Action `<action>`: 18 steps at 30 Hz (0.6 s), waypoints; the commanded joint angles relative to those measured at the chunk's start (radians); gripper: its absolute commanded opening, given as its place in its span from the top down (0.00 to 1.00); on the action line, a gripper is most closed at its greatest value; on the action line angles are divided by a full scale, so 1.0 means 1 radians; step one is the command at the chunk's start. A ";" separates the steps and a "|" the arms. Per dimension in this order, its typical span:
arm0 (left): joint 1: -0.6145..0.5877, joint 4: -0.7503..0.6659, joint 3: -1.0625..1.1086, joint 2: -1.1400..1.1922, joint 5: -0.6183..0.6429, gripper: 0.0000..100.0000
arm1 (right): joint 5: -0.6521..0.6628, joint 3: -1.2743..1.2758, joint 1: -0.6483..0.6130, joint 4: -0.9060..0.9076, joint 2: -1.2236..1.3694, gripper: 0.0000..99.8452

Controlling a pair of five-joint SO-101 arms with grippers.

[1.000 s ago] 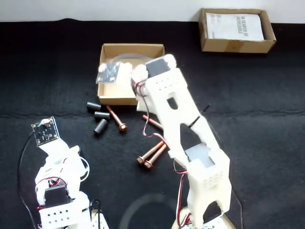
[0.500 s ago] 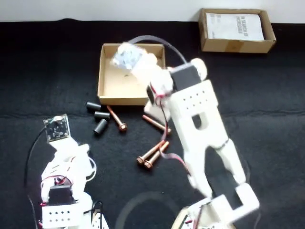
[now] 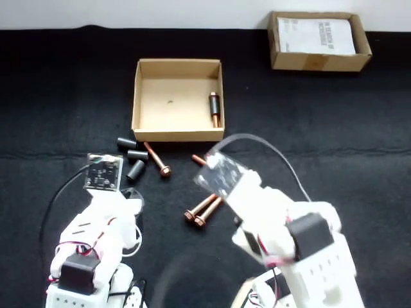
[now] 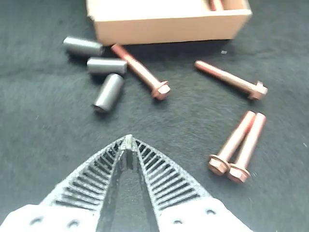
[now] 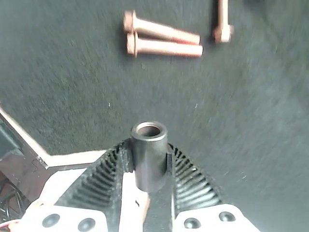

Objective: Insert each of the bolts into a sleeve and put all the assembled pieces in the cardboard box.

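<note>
The cardboard box (image 3: 136, 96) sat on the black table (image 3: 64, 77), toward the far side and a little left of the middle. One assembled piece (image 3: 214, 109), a bolt pushed into a sleeve, lay inside the box, right against its right wall.

Three dark sleeves lay close together on the table, just near of the box's left corner. They were the far sleeve (image 3: 126, 143), the middle sleeve (image 3: 137, 154) and the near sleeve (image 3: 135, 169). The slanted bolt (image 3: 157, 159) lay just to the right of them, with its head at the near end. The lone bolt (image 4: 231, 79) lay farther right, near of the box's right corner. The two side-by-side bolts (image 3: 204, 210) lay touching each other, nearer than the lone bolt.

The left arm (image 3: 96, 224) was at the near left. Its jaws were shut tight with the tips touching, and they held nothing. They pointed at the sleeves from over bare table on the near side of them.

The right arm (image 3: 295, 244) was at the near right. Its jaws were squeezed onto the held sleeve (image 5: 148, 154). The sleeve's open end stuck out between the tips. It hung above the table, close to the two side-by-side bolts.

A second box (image 3: 319, 62) with a sheet of paper (image 3: 314, 35) in it sat at the far right, well apart from everything else.
</note>
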 commanded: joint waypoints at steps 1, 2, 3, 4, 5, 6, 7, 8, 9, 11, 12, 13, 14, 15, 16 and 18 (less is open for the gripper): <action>0.022 -0.021 -0.071 0.153 -0.015 0.99 | 0.015 0.142 0.074 -0.001 -0.174 0.99; 0.021 -0.037 -0.099 0.225 -0.014 0.99 | 0.043 0.157 0.104 -0.005 -0.206 0.99; 0.021 -0.049 -0.140 0.308 -0.014 0.99 | 0.074 0.170 0.137 -0.008 -0.229 0.99; 0.021 -0.054 -0.197 0.390 -0.003 0.99 | 0.094 0.180 0.162 -0.012 -0.242 0.99; 0.019 -0.051 -0.272 0.481 0.032 0.99 | 0.100 0.197 0.185 -0.016 -0.248 0.99; 0.019 -0.041 -0.349 0.567 0.069 0.99 | 0.101 0.208 0.199 -0.016 -0.248 0.99; 0.027 -0.021 -0.424 0.654 0.098 0.99 | 0.104 0.214 0.208 -0.016 -0.251 0.99; 0.030 0.003 -0.503 0.739 0.124 0.99 | 0.112 0.216 0.213 -0.015 -0.251 0.99; 0.045 0.032 -0.581 0.820 0.146 0.99 | 0.114 0.219 0.214 -0.015 -0.251 0.99; 0.085 0.107 -0.714 0.961 0.169 0.99 | 0.114 0.223 0.216 -0.015 -0.251 0.99; 0.111 0.150 -0.774 1.027 0.170 0.99 | 0.114 0.225 0.216 -0.018 -0.251 0.99; 0.140 0.198 -0.829 1.087 0.170 0.99 | 0.110 0.225 0.216 -0.028 -0.251 0.99; 0.173 0.239 -0.877 1.144 0.170 0.99 | 0.109 0.228 0.217 -0.041 -0.251 0.99; 0.205 0.279 -0.918 1.198 0.170 0.99 | 0.109 0.228 0.226 -0.051 -0.248 0.99; 0.234 0.307 -0.952 1.245 0.172 0.99 | 0.107 0.231 0.251 -0.068 -0.248 0.99; 0.283 0.338 -1.009 1.331 0.196 0.99 | 0.107 0.255 0.335 -0.128 -0.249 0.99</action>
